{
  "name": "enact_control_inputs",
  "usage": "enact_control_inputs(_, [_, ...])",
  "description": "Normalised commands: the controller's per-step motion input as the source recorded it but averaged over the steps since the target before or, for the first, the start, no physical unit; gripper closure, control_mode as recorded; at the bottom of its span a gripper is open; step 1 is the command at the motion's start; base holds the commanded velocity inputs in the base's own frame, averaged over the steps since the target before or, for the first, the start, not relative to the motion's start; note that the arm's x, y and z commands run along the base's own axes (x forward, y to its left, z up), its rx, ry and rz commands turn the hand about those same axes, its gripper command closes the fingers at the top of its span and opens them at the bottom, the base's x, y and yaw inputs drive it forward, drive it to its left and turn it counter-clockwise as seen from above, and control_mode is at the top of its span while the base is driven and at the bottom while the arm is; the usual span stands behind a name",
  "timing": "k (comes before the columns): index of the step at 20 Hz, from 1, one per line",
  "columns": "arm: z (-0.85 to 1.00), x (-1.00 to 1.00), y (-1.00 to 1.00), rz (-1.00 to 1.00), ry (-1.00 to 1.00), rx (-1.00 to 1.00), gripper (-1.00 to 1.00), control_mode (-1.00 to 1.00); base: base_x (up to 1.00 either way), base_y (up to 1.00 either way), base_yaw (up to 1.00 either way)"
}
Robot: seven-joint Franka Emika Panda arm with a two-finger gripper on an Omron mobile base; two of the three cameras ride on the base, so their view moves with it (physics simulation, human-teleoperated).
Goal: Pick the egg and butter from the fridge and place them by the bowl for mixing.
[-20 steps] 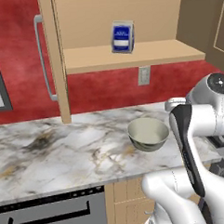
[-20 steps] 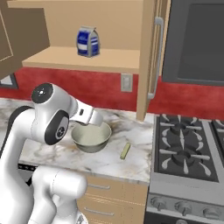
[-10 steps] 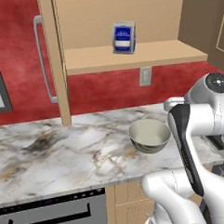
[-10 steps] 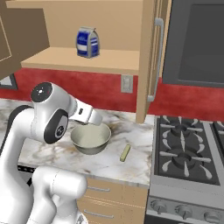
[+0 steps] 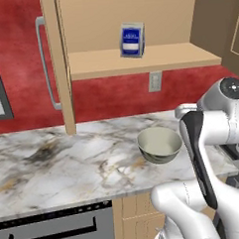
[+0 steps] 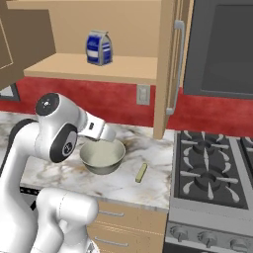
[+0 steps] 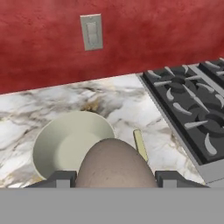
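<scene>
Here, left to right:
Counter: a white-and-grey veined marble worktop [image 5: 69,164] runs under a red wall [image 5: 105,100]; tan wooden drawers sit below it.
Shelf: an open tan wooden shelf [image 6: 94,69] above carries a white carton with a blue label [image 6: 99,47].
Outlet: a grey wall socket [image 7: 92,31] is set in the red wall above the counter.
Bowl: the round, glossy, pale grey-green bowl [image 6: 102,156] stands upright on the marble, mouth up.
Egg: the brownish-tan rounded egg [image 7: 114,165] sits between the gripper [image 7: 116,178] fingers, which pinch it from both sides, above the bowl's near rim.
Butter: the pale yellow stick of butter [image 6: 141,172] lies flat on the marble just right of the bowl, apart from it; its long axis runs from the counter's front edge toward the wall.
Stove: a black gas hob with grey grates [image 6: 210,170] adjoins the counter on the right.
</scene>
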Motion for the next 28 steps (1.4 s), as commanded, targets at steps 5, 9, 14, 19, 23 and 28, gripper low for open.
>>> enact_control_inputs(5, [-0.04,-0.13,-0.27,0.01,0.0,0.13,1.0,-1.0,0.0,0.0,0.0])
enact_control_inputs(9, [-0.1,-0.09,-0.2,0.04,0.05,0.03,1.0,-1.0,0.0,0.0,0.0])
enact_control_inputs(14, [-0.17,0.0,0.01,0.12,0.33,-0.06,1.0,-1.0,0.0,0.0,0.0])
enact_control_inputs(19, [-0.22,-0.12,-0.08,0.29,0.25,-0.04,1.0,-1.0,0.0,0.0,0.0])
enact_control_inputs(23, [-0.34,-0.2,-0.16,0.41,0.0,0.0,1.0,-1.0,0.0,0.0,0.0])
enact_control_inputs(28, [-0.4,0.01,-0.02,0.29,-0.05,-0.13,1.0,-1.0,0.0,0.0,0.0])
